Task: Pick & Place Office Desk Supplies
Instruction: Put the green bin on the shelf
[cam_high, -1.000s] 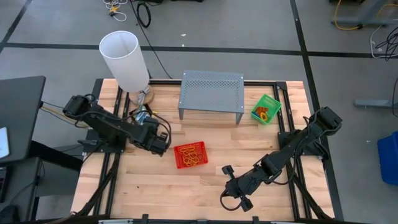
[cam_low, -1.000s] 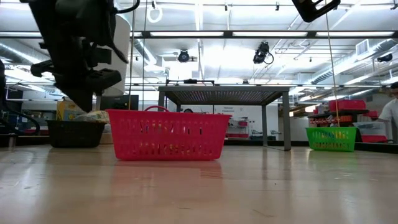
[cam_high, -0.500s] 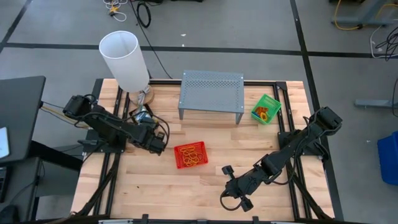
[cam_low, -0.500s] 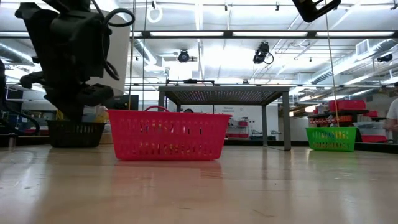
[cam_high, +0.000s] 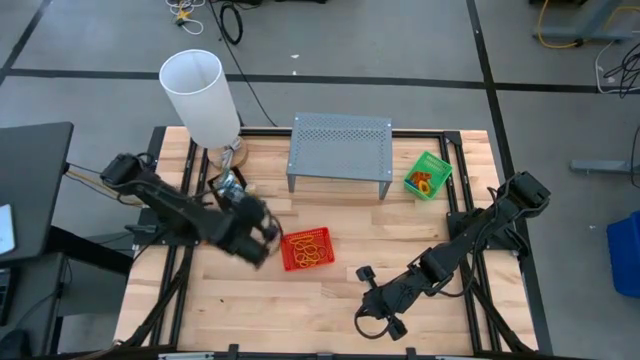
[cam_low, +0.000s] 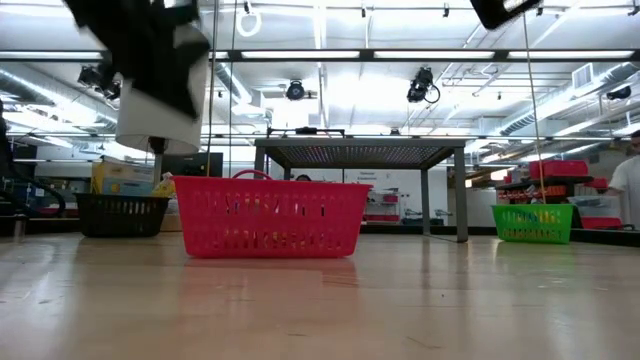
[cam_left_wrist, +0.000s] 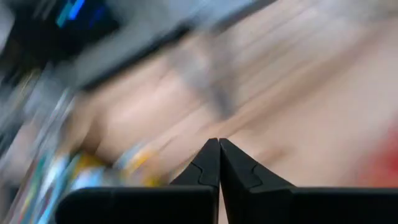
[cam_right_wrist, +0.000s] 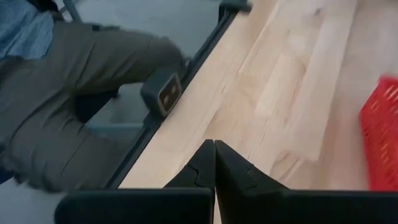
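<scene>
As you compare this moment with the one a second ago, you see that the left gripper (cam_high: 262, 240) has travelled away from the black box (cam_low: 121, 213) by the lampshade (cam_high: 200, 95) and now hangs just beside the red mesh tray (cam_high: 306, 249), on its left edge. Its jaws are pressed together, tip against tip, in the left wrist view. I judge this as an empty gripper rising beside the tray, as you cannot confirm any thing between the jaws; if a rubber band is pinched there, it is too thin to see.

Your right gripper (cam_high: 372, 318) waits low near the front edge of the bench (cam_high: 330, 300), well apart from the tray, jaws also pressed together and empty.

Motion smears the left wrist view, so the coloured things behind the jaws stay unclear. From bench height the left arm is cut off at the top. The green mesh tray (cam_high: 427, 174) sits far beyond the right jaws, next to the grey stand (cam_high: 340, 146).
</scene>
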